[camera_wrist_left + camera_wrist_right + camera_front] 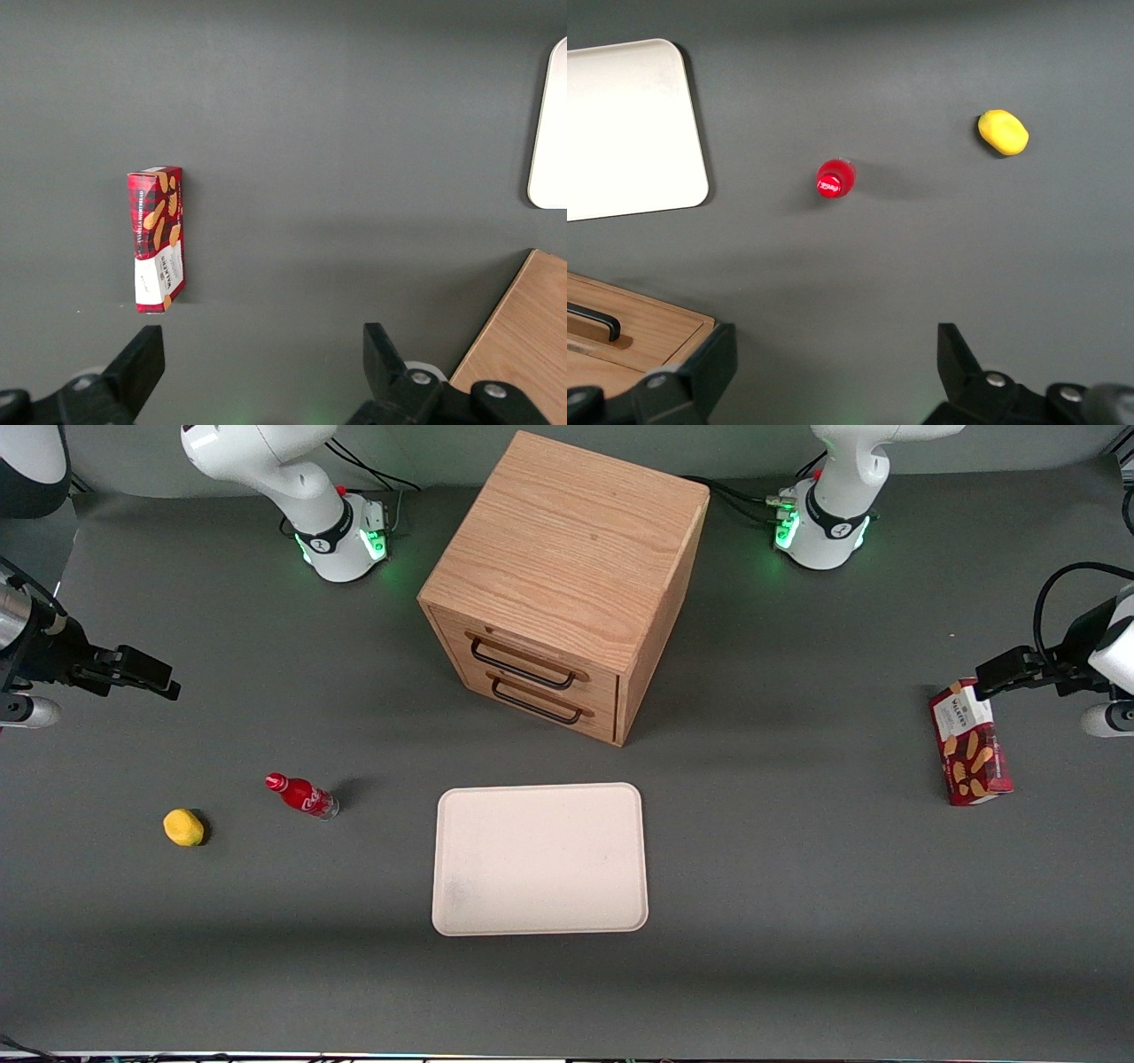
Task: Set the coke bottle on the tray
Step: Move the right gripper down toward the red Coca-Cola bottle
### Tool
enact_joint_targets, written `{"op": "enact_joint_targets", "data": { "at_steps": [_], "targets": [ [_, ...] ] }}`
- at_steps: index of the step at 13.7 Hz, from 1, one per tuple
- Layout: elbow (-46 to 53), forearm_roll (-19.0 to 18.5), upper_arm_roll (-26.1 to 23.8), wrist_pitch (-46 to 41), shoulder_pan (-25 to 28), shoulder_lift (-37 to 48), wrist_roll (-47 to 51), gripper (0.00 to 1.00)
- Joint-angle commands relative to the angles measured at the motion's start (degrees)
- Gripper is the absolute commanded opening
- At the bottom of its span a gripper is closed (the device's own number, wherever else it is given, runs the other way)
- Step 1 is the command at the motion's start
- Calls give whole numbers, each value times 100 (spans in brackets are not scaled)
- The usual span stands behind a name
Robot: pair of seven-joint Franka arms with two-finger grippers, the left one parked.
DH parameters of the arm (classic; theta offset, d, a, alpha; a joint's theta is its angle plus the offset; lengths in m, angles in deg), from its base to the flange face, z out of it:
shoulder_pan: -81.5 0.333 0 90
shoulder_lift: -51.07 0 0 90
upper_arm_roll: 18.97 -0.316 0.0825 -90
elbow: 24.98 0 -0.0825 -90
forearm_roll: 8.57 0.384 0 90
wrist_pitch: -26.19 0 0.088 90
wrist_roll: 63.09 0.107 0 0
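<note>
Pincer, ours: gripper (151,675) hangs at the working arm's end of the table, fingers spread apart and grasping nothing, well apart from everything we mean to handle. Item one, coke bottle (301,795): on the grey table (797,921), near the tray and between it and the yellow lump; from the wrist camera we see mainly its red cap (831,180), so we take it to be standing upright, though the front view makes it look tilted and we cannot be sure. Item two, tray (540,859): cream-white, flat, bare, in front of the wooden drawer cabinet (567,584). Step in hand, by our judgement: the approach, with no grasp yet made. Next move calls for carrying our gripper over the bottle, lowering with the fingers either side of its body, closing, then lifting it clear of the low rim onto the tray. Sundries: yellow lump (184,827), beside the bottle toward the working arm's end; biscuit box (968,744), toward the parked arm's end. Obstructions: none between bottle and tray; the bottle is small and may tip if nudged.
</note>
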Motion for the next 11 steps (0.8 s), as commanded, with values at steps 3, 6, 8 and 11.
{"op": "enact_joint_targets", "data": {
  "at_steps": [3, 6, 8, 11],
  "targets": [
    [495, 8, 26, -120, 6, -362, 67, 100],
    [866, 69, 9, -51, 15, -837, 58, 100],
    [893, 184, 18, 211, 6, -1215, -47, 100],
    [814, 201, 26, 906, -38, -1724, -372, 100]
  ]
}}
